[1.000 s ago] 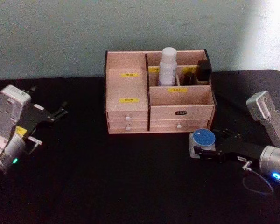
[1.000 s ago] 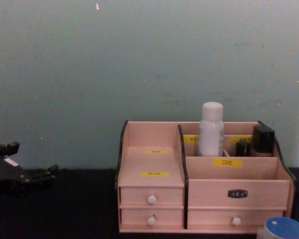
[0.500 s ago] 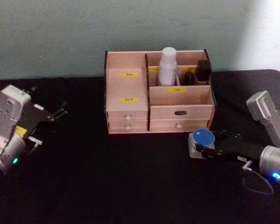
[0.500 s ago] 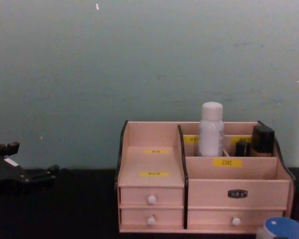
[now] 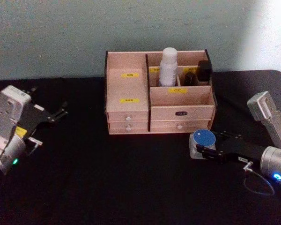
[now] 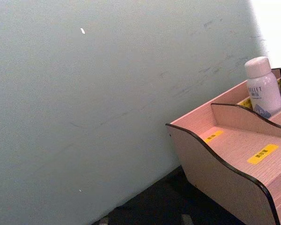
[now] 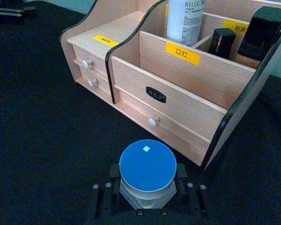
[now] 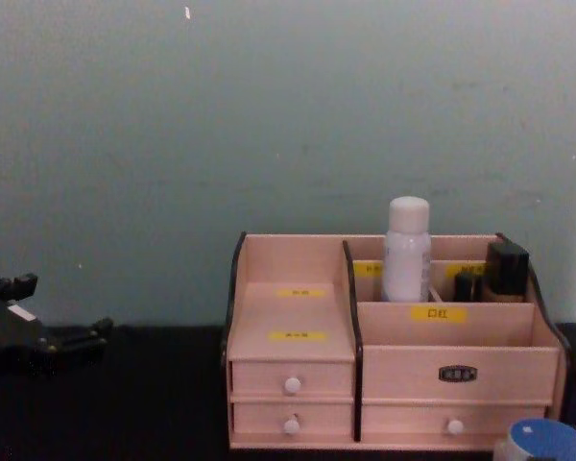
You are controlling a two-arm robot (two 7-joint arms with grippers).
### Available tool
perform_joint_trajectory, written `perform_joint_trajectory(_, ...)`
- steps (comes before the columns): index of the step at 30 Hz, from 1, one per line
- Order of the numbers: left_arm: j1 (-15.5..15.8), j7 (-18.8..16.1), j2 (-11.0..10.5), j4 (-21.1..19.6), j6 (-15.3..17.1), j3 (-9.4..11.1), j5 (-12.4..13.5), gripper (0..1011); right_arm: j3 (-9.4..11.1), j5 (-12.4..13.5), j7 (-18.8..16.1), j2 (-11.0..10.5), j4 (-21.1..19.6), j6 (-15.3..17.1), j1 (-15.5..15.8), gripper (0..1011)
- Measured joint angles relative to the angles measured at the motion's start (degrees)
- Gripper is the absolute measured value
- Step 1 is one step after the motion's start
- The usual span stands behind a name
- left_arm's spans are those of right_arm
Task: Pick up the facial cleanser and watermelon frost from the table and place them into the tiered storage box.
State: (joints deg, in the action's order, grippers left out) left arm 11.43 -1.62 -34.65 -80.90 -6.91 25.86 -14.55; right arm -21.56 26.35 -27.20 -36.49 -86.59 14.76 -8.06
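Barely anything has moved since a second ago: the right gripper has closed from fully open and now pinches the watermelon frost. The jar stands on the black worktop just in front of the tiered storage box, by its right front corner. The facial cleanser stands upright in a rear compartment of that box. Well to the box's left, the left gripper hovers with its fingers spread.

matt pale wood tiered storage box; frosted watermelon frost, smooth blue lid; matt black table.
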Motion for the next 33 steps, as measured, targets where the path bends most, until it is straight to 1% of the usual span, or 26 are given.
perform_joint_trajectory(5, 0.00, 0.00, 0.00, 0.00, 0.00, 0.00, 0.00, 1001, 0.24, -0.14, 0.13, -0.05, -0.26, -0.62, 0.26, 704)
perform_joint_trajectory(8, 0.00, 0.00, 0.00, 0.00, 0.00, 0.00, 0.00, 1001, 0.55, 0.25, -0.23, -0.19, -0.57, -0.85, 0.43, 704)
perform_joint_trajectory(12, 0.00, 0.00, 0.00, 0.00, 0.00, 0.00, 0.00, 1001, 1.10, 1.97, -1.70, -0.66, -1.39, -0.91, 0.64, 703)
perform_joint_trajectory(17, 0.00, 0.00, 0.00, 0.00, 0.00, 0.00, 0.01, 1001, 1.17, 3.92, -3.20, -1.22, -2.40, -0.85, 0.31, 703)
perform_joint_trajectory(18, 0.00, 0.00, 0.00, 0.00, 0.00, 0.00, 0.01, 1001, 1.17, 3.92, -3.20, -1.22, -2.40, -0.85, 0.31, 704)
perform_joint_trajectory(21, 0.00, 0.00, 0.00, 0.00, 0.00, 0.00, 0.00, 1001, 0.42, 4.48, -4.08, -1.48, -2.82, -0.93, -0.85, 703)
perform_joint_trajectory(26, 0.00, 0.00, 0.00, 0.00, 0.00, 0.00, 0.00, 1001, -1.05, 4.04, -4.33, -1.42, -2.70, -1.09, -3.14, 703)
perform_joint_trajectory(28, 0.00, 0.00, 0.00, 0.00, 0.00, 0.00, 0.00, 1001, -1.66, 3.69, -4.42, -1.21, -2.51, -1.22, -3.92, 704)
perform_joint_trajectory(30, 0.00, 0.00, 0.00, 0.00, 0.00, 0.00, 0.00, 1001, -2.63, 3.22, -4.61, -0.64, -2.17, -1.58, -5.46, 704)
perform_joint_trajectory(31, 0.00, 0.00, 0.00, 0.00, 0.00, 0.00, 0.00, 1001, -2.63, 3.22, -4.61, -0.64, -2.17, -1.58, -5.46, 704)
perform_joint_trajectory(33, 0.00, 0.00, 0.00, 0.00, 0.00, 0.00, 0.00, 1001, -3.31, 2.85, -4.76, -0.17, -1.94, -1.86, -6.49, 703)
